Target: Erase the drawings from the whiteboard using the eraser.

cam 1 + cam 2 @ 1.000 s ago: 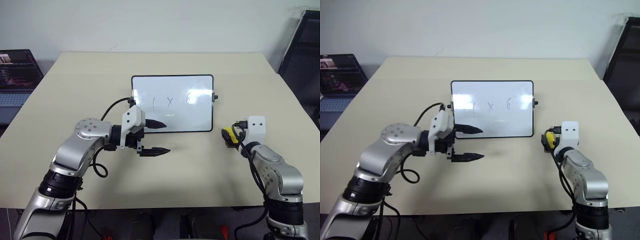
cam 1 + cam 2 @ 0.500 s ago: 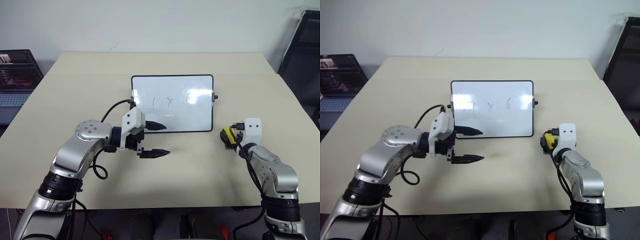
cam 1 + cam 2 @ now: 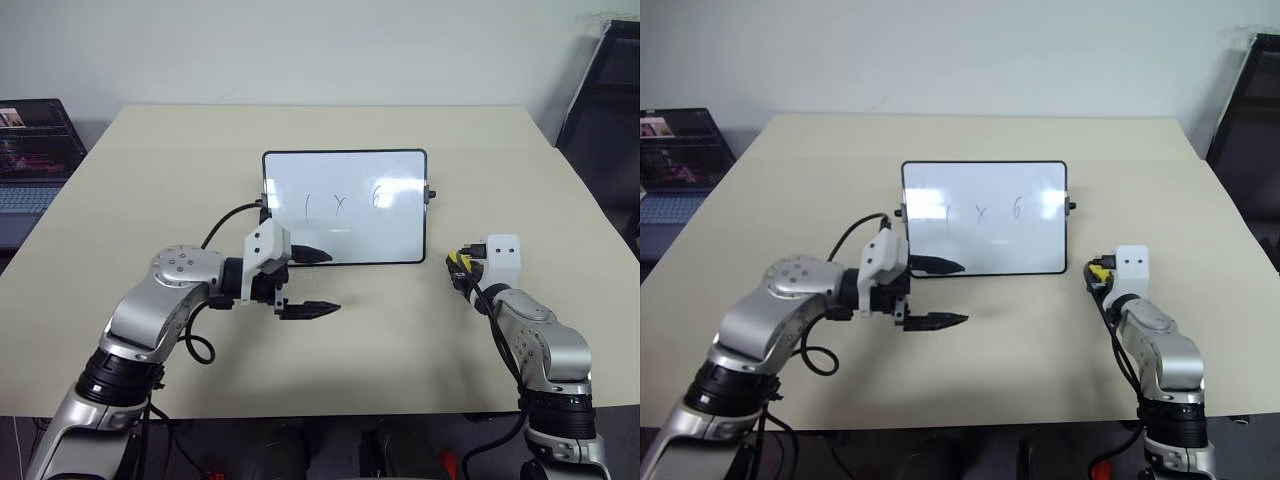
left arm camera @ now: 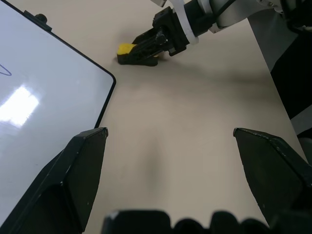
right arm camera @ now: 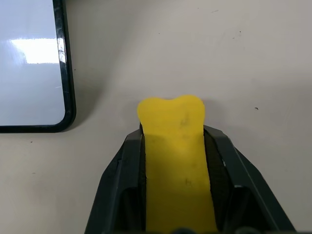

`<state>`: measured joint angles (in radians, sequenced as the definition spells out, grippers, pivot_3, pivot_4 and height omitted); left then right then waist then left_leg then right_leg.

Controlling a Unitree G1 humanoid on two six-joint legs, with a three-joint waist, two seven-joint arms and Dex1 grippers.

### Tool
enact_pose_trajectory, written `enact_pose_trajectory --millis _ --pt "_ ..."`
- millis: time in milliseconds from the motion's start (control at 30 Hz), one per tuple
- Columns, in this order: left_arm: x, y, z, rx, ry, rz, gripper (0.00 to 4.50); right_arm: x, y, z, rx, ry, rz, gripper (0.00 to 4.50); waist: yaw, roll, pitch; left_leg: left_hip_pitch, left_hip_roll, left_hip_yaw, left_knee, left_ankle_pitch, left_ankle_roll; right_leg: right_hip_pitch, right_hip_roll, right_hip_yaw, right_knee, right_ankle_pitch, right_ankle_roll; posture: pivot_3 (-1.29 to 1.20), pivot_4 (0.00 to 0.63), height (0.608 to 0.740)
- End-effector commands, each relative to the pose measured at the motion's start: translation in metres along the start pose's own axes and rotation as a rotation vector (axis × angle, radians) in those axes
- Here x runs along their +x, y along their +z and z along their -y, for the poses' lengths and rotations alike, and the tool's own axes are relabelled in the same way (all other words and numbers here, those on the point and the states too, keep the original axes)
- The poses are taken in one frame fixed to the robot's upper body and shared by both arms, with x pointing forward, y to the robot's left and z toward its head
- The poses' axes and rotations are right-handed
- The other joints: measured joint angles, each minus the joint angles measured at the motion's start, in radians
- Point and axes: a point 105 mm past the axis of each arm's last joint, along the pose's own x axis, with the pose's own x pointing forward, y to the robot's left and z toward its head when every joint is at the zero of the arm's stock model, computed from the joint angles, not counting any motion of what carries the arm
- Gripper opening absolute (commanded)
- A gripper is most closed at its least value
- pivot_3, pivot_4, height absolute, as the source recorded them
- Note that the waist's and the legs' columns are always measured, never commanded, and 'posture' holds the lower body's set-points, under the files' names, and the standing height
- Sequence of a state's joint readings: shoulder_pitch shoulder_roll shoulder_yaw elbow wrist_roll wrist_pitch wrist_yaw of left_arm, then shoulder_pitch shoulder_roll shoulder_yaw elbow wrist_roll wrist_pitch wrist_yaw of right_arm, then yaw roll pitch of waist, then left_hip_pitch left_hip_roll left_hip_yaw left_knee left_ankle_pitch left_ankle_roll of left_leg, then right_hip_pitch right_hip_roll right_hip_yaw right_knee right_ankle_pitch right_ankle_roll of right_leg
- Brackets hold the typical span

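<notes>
Just right of the whiteboard's (image 3: 345, 207) near right corner, the right claw (image 5: 171, 141) has clamped shut on the eraser (image 5: 174, 146): a second ago its fingers stood wide on either side of the yellow block, and now both black fingers press flat against its long sides, with the rounded yellow tip poking out ahead of them. The eraser looks to be resting on the counter (image 3: 400, 330), close beside the board's frame without touching it, so the pick-up seems secured but the lift is not yet made. That likely leaves raising the block and carrying it left to the board. The left claw (image 3: 310, 281) has not shifted; its two fingers are spread well apart, the far one in front of the board's lower left part, the near one above bare counter. By count: one whiteboard, standing up toward the middle of the counter; one eraser; three drawings (image 3: 340, 205) in a row across the board, a stroke, a cross and a curl, all untouched; two claws, one gripping and one empty.
</notes>
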<state>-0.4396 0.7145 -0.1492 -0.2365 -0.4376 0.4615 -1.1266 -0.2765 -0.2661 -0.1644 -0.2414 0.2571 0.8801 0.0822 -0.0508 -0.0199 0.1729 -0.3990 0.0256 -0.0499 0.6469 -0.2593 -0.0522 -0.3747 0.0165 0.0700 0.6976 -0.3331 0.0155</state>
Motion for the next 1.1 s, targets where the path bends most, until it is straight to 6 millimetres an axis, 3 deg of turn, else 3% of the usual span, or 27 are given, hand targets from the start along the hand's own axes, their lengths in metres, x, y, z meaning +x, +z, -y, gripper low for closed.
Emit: enact_pose_trajectory --millis 33,133,367,467,567,733,967,1100 --pt "-0.008 0.008 -0.007 -0.005 0.095 0.024 4.5 -0.007 0.013 0.002 -0.005 0.002 0.06 1.23 0.0 0.0 0.0 0.0 0.0 0.0 0.0 0.0 0.0 0.0 0.0 0.0 0.0 0.0 0.0 0.0 0.15 0.74" --pt "-0.013 0.003 -0.012 -0.056 0.19 0.022 4.5 -0.016 0.016 -0.004 -0.076 0.038 0.093 1.23 0.0 0.0 0.0 0.0 0.0 -0.001 0.0 0.0 0.0 0.0 0.0 0.0 0.0 0.0 0.0 0.0 0.15 0.74" --pt "-0.017 0.004 -0.014 -0.133 0.327 0.079 4.5 -0.037 0.017 -0.039 -0.3 0.153 0.2 1.23 0.001 0.0 0.0 0.0 0.001 -0.001 0.001 0.0 0.0 0.0 0.0 0.0 0.0 0.0 0.0 0.0 0.15 0.74" --pt "-0.016 0.009 -0.023 -0.136 0.384 0.11 4.5 -0.037 0.033 -0.057 -0.344 0.195 0.294 1.23 0.001 0.0 0.0 0.001 0.0 0.0 0.001 0.0 0.0 0.001 0.0 0.0 0.001 0.0 0.0 0.0 0.15 0.74" --pt "-0.013 0.015 -0.034 -0.121 0.432 0.124 4.5 -0.031 0.06 -0.08 -0.375 0.252 0.409 1.23 -0.003 -0.001 0.0 0.001 0.0 0.0 0.003 0.0 0.0 0.001 0.0 0.0 0.002 0.0 0.0 0.0 0.15 0.74" --pt "-0.006 0.018 -0.048 -0.123 0.492 0.113 4.5 -0.018 0.092 -0.097 -0.38 0.293 0.495 1.23 0.002 -0.001 0.0 0.001 0.0 -0.001 0.003 0.0 0.0 0.002 0.0 -0.001 0.002 0.0 0.0 0.0 0.15 0.74" --pt "0.003 0.016 -0.057 -0.125 0.49 0.076 4.5 0.008 0.113 -0.115 -0.435 0.338 0.525 1.23 0.003 -0.001 0.0 0.0 0.0 -0.001 0.003 0.0 0.0 0.0 -0.001 -0.001 0.001 0.0 0.0 0.0 0.15 0.74" --pt "0.009 0.02 -0.061 -0.118 0.483 0.069 4.5 0.035 0.12 -0.121 -0.475 0.318 0.507 1.23 0.0 -0.001 0.0 0.0 0.0 -0.001 0.003 0.0 0.0 0.001 -0.001 -0.001 0.001 0.0 0.0 0.0 0.15 0.74"
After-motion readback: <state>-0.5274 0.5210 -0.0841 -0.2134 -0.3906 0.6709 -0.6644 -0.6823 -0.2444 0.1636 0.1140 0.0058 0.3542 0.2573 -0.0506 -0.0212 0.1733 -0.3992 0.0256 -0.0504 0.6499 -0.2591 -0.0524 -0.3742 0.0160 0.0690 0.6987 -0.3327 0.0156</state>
